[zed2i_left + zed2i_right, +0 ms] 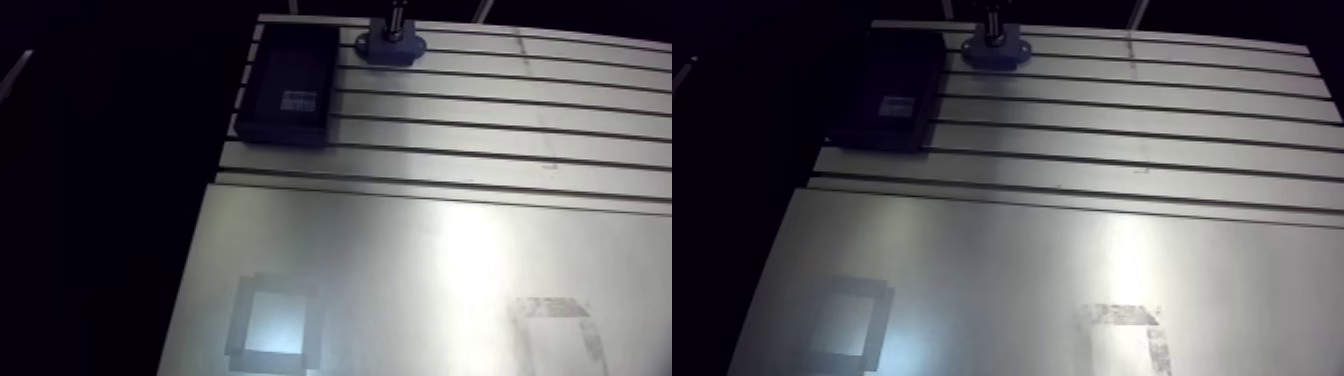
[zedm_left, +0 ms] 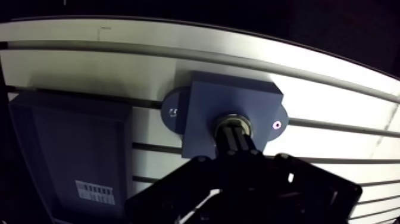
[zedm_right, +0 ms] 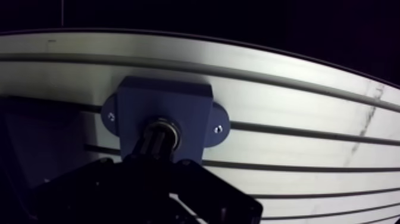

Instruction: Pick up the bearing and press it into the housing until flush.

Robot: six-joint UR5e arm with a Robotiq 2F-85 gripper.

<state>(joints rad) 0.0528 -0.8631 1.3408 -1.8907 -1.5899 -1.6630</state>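
The blue housing (image 2: 205, 104), a square block with two screwed ears, sits on the slotted table near its far edge. A metal bearing (image 2: 231, 121) shows as a silvery ring in the housing's central bore. My gripper (image 2: 237, 136) comes straight down onto it, its dark fingers close together and shut on the bearing. How deep the bearing sits in the bore is hidden by the fingers. In the arm view the housing (image 1: 392, 47) is small at the far end of the table, with the gripper (image 1: 393, 22) standing on top of it.
A dark rectangular tray (image 1: 290, 85) with a white label lies just beside the housing at the table's far left corner. Nearer, a smooth plate (image 1: 430, 260) carries a dark square outline (image 1: 272, 325) and a worn mark (image 1: 555, 320). The table's left edge drops into darkness.
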